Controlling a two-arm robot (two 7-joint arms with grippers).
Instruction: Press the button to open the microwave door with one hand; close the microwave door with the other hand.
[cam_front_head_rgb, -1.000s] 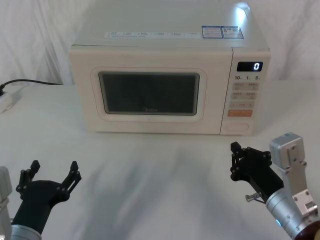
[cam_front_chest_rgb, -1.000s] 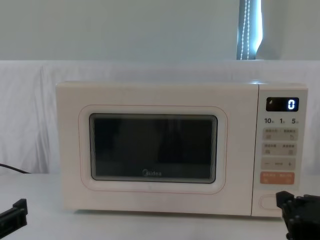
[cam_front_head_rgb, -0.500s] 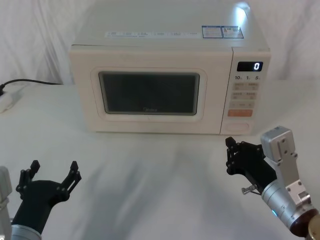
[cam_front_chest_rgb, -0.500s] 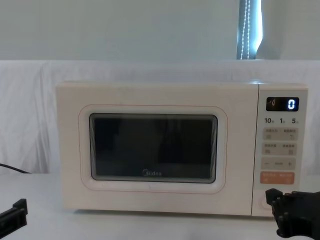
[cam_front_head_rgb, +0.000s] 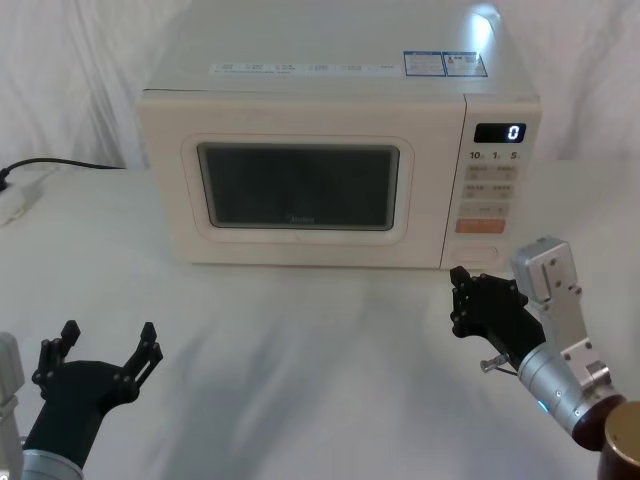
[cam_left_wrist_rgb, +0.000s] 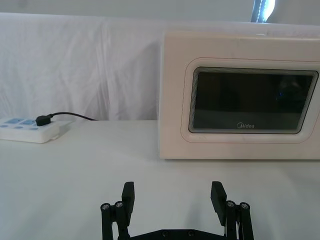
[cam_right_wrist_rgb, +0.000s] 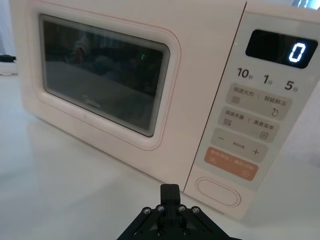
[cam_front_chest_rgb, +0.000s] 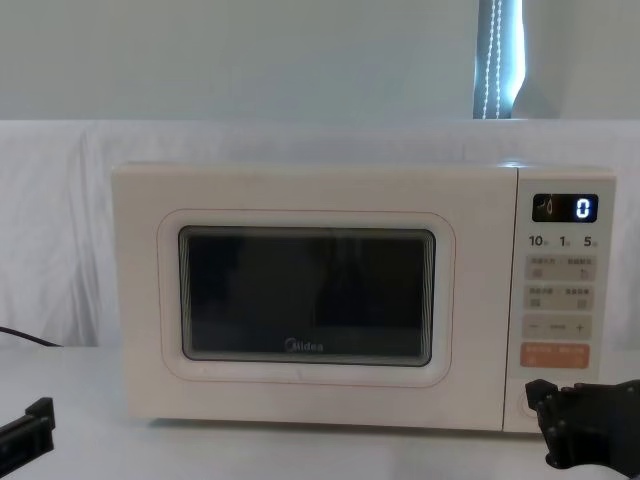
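Note:
The cream microwave stands at the back of the table, and the microwave door (cam_front_head_rgb: 300, 190) (cam_left_wrist_rgb: 250, 100) (cam_right_wrist_rgb: 100, 75) (cam_front_chest_rgb: 305, 295) with its dark window is closed. The button (cam_front_head_rgb: 478, 254) (cam_right_wrist_rgb: 218, 185) is the wide pill-shaped key at the bottom of the control panel, under the orange key. My right gripper (cam_front_head_rgb: 457, 300) (cam_right_wrist_rgb: 170, 192) (cam_front_chest_rgb: 545, 428) is shut, holds nothing, and hovers just in front of and slightly below the button, apart from it. In the chest view it covers part of the button (cam_front_chest_rgb: 524, 400). My left gripper (cam_front_head_rgb: 105, 345) (cam_left_wrist_rgb: 172, 197) (cam_front_chest_rgb: 25, 432) stays open low at the near left.
A white power strip (cam_front_head_rgb: 12, 200) (cam_left_wrist_rgb: 27, 131) with a black plug and cable lies at the far left of the white-clothed table (cam_front_head_rgb: 300, 340). The panel display (cam_front_head_rgb: 500, 132) reads 0. White cloth hangs behind the microwave.
My right gripper has moved forward toward the lower right corner of the microwave, nearing the button. The left arm and the door have not moved.

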